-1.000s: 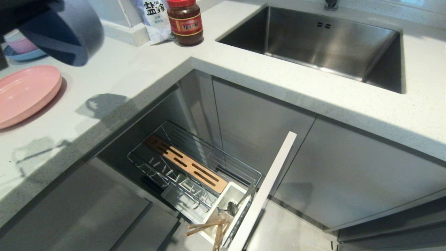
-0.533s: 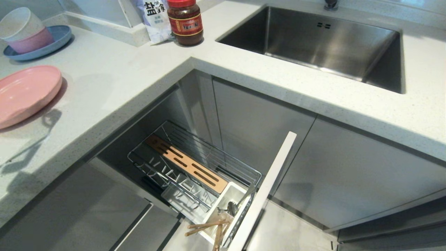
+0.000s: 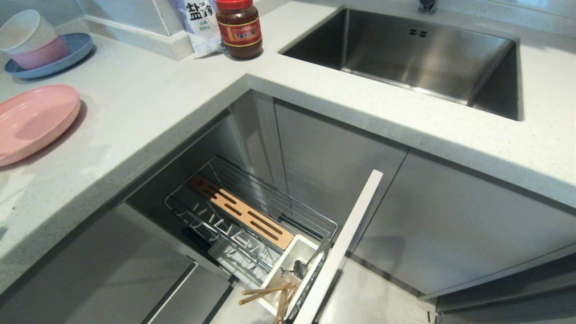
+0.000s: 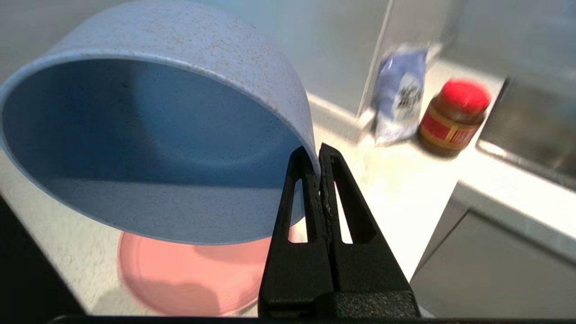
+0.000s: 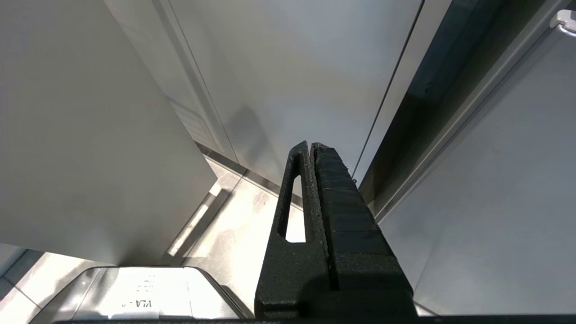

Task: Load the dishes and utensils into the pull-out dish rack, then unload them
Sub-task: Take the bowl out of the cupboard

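One pull-out dish rack [image 3: 252, 220] stands open below the surface [image 3: 148, 103], chopsticks [image 3: 274, 294] in its cup; pink plate [image 3: 33, 119] on the surface; left gripper [image 4: 318, 157] clamped on the blue-grey bowl [image 4: 148, 135] rim above it; right gripper [image 5: 310, 150] closed, empty.

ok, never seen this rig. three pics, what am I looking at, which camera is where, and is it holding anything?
It is a wheeled robot with two arms, each ending in a two-finger gripper. The wide picture comes from its head camera, looking down at a kitchen corner; neither arm shows in it. The other two come from cameras on the wrists.

On the countertop lie a pink plate, a blue plate with stacked bowls, a salt bag and a red-lidded jar; the sink is beyond. Below, the pull-out dish rack stands open, with chopsticks and a spoon in its white cup.

The left gripper is shut on the rim of a blue-grey bowl, above the pink plate. The right gripper is shut, empty, parked low by the cabinet fronts.
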Available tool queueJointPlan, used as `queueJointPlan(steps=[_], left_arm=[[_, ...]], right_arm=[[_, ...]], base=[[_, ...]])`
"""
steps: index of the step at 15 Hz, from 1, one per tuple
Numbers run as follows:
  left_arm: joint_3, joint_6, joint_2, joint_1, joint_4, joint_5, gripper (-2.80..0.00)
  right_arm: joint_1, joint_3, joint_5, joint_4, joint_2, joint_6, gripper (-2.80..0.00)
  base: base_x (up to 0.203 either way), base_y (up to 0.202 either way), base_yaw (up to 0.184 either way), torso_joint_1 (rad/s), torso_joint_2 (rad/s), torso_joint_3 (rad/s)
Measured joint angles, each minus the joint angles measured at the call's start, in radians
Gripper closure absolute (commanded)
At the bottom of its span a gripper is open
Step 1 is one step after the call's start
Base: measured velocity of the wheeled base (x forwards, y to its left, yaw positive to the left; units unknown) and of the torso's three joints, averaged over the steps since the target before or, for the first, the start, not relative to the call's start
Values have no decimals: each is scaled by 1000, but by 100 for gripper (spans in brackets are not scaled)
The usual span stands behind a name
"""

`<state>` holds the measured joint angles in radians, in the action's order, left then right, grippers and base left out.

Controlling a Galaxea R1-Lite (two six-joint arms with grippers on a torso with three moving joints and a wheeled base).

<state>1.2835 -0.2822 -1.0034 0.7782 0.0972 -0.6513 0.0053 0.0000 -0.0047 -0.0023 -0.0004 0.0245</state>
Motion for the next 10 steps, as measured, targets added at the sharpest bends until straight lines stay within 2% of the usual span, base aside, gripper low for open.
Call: queueJointPlan(steps=[1, 4, 7, 10], left_arm=[[29, 7, -28, 24, -32, -33, 0], [170, 95, -123, 46, -234, -37, 0], [293, 229, -216, 38, -485, 2, 0], [362, 335, -285, 6, -647, 64, 0]], right_arm=[[0, 0, 0, 0, 0, 0, 0], [0, 0, 0, 0, 0, 0, 0], [0, 0, 0, 0, 0, 0, 0], [0, 0, 0, 0, 0, 0, 0]], base=[[0, 0, 0, 0, 0, 0], [0, 0, 0, 0, 0, 0], [0, 0, 0, 0, 0, 0], [0, 0, 0, 0, 0, 0]])
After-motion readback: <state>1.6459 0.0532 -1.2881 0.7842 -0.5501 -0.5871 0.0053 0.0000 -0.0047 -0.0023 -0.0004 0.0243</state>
